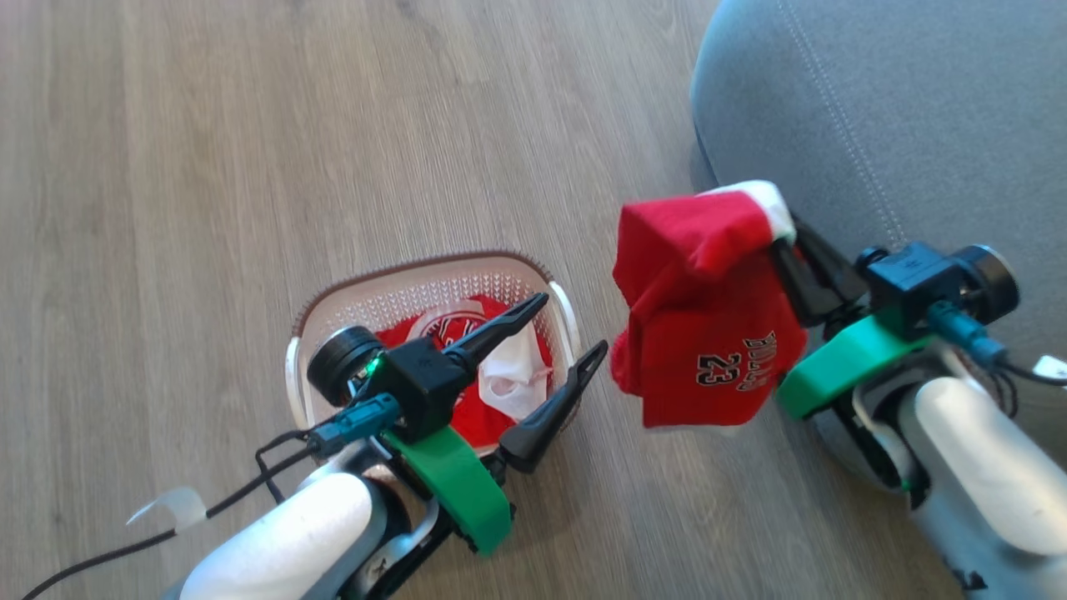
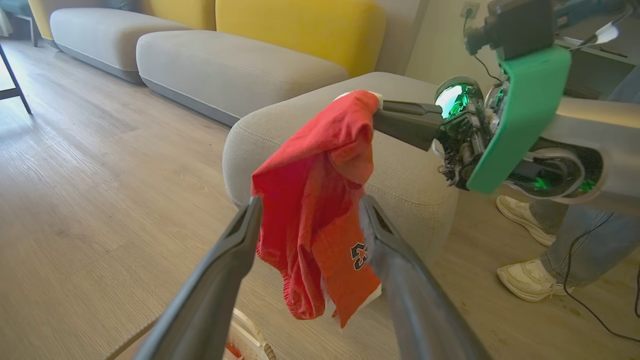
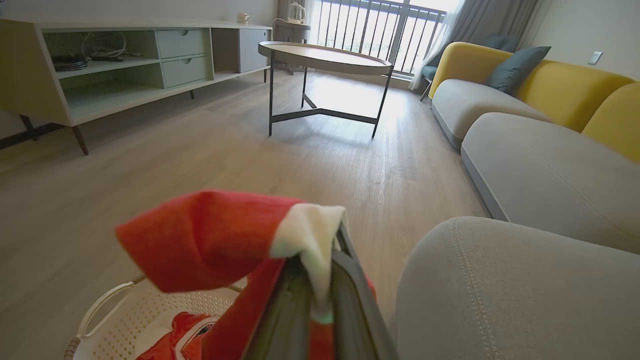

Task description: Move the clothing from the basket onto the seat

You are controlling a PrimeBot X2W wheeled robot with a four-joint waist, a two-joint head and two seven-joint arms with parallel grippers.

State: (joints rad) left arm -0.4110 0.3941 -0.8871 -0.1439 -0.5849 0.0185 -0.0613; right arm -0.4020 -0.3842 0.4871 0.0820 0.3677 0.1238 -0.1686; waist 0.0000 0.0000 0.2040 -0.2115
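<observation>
The clothing (image 1: 521,367) partly lies in the basket (image 1: 400,287) under the wide-open, empty left hand (image 1: 572,322); one red jersey (image 1: 708,333) hangs from the clamped right hand (image 1: 788,237) beside the seat (image 1: 917,108).

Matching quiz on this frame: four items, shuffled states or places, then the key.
1. left end effector
2. right end effector
3. basket
4. seat

A. on wood floor, red clothing inside
B. grey, pale stitching
C. open, over the basket
D. shut on red number-23 garment

Pairs: 1-C, 2-D, 3-A, 4-B
</observation>
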